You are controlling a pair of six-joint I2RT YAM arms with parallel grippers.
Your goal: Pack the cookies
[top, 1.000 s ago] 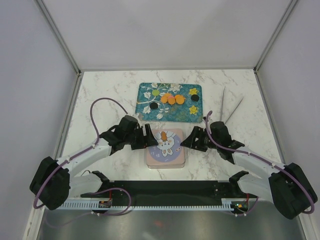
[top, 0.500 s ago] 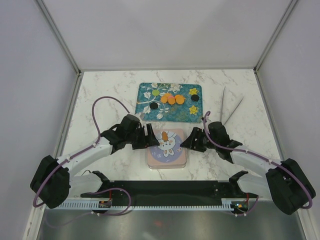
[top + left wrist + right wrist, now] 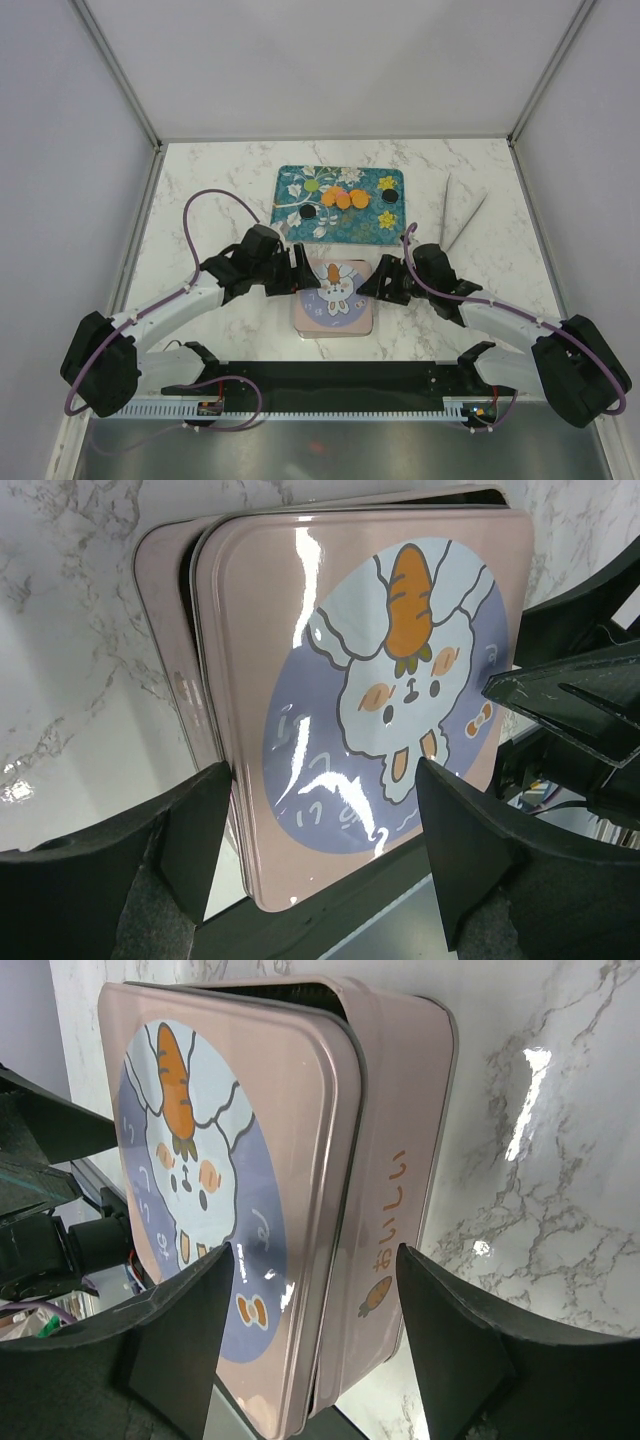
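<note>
Plainly the trouble starts with the table (image 3: 200,200): its marble top looks slick, so I judge anything nudged sideways would slide rather than hold its place. At the far middle lies the teal tray (image 3: 283,228), and a shove from an arm reaching over it could skate it out of reach.

Nearer the arms sits the pink tin (image 3: 335,328), with its rabbit lid (image 3: 336,284) skewed on the base and a dark gap showing along one edge. Lifted unevenly, the lid may jam on the rim and drag the whole tin up, or drop and clatter back askew.

Flanking it, the left hand (image 3: 303,272) stands wide open at the lid's left edge, and the right hand (image 3: 372,282) is likewise spread at the right side, neither one clamped on anything. Whether any fingertip touches the metal I cannot tell. If one side pushes harder, the tin could spin or slip toward the near edge.

Smallest, the cookies (image 3: 343,198) are on the tray in a tight cluster, orange ones touching, black ones just beside. Being thin and flat, they may slip from a pinch or come up two together.
</note>
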